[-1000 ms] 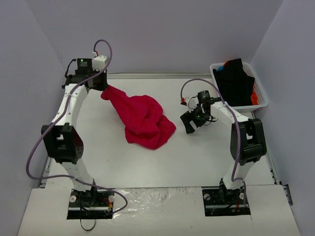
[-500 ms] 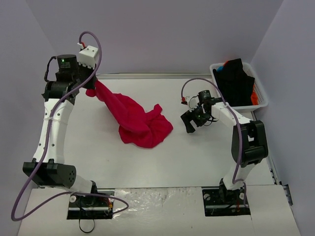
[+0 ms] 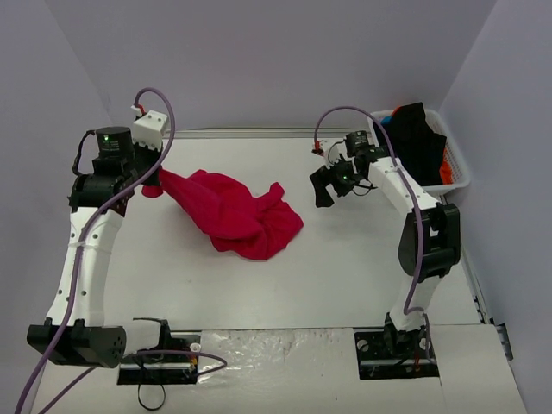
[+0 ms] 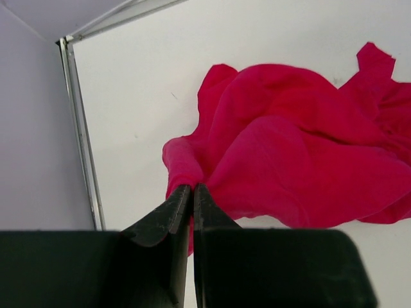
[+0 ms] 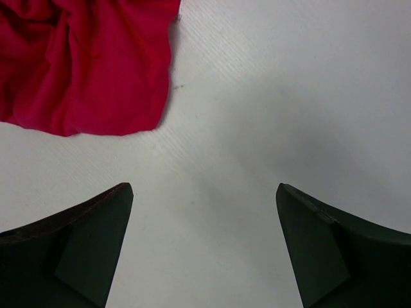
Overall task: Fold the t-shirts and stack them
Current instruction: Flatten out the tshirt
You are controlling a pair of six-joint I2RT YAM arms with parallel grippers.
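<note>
Left jaws pinched tight on an edge of the red t-shirt (image 3: 233, 214); right jaws spread wide above the table (image 3: 345, 276), gripping nothing | shirt crumpled left of centre, label hidden; black t-shirt (image 3: 418, 142) heaped in basket (image 3: 448, 185), covering others | white table; lilac walls (image 3: 285, 60)

t-shirt (image 3: 231, 214) corner raised, right hand (image 3: 328, 183) moved back

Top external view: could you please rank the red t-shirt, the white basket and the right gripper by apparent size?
1. red t-shirt, largest
2. white basket
3. right gripper, clearly smallest
</note>
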